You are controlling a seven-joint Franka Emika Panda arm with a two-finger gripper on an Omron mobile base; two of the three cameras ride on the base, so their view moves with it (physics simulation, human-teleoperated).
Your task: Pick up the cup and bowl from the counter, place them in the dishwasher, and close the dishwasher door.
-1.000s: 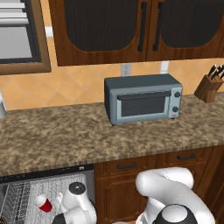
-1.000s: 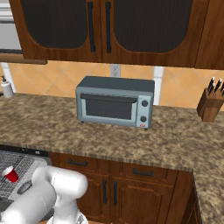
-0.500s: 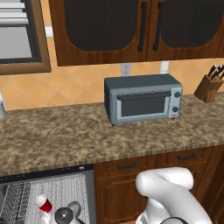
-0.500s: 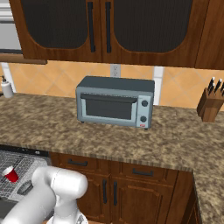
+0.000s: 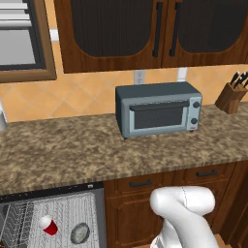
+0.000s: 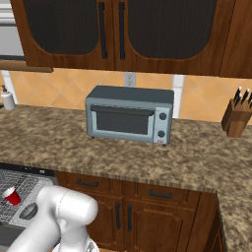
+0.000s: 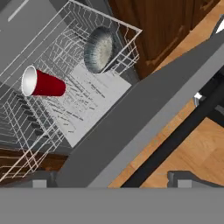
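Observation:
The red cup (image 7: 41, 83) lies on its side in the dishwasher's white wire rack (image 7: 78, 109), its white rim turned away from the grey bowl (image 7: 98, 49), which leans on edge in the rack's far corner. From the base, the cup (image 5: 48, 225) and the bowl (image 5: 80, 233) lie side by side under the counter (image 5: 72, 145); the right base view also shows the cup (image 6: 12, 196) and the bowl (image 6: 28, 211). The dishwasher door (image 7: 144, 118) hangs open, its dark bar handle (image 7: 183, 131) along the edge. My gripper (image 7: 114, 180) is open and holds nothing, just off the door's handle edge.
A grey toaster oven (image 5: 157, 109) stands on the counter, a knife block (image 5: 232, 94) to its right. Dark wooden drawers and cabinet doors (image 6: 123, 216) adjoin the dishwasher. Wooden floor (image 7: 192, 153) lies beyond the door. My white arm (image 5: 184, 213) fills the lower corner.
My hand hung over the rack beside the cup a second ago and has since dropped out of the left base view. The bowl now lies uncovered in the rack.

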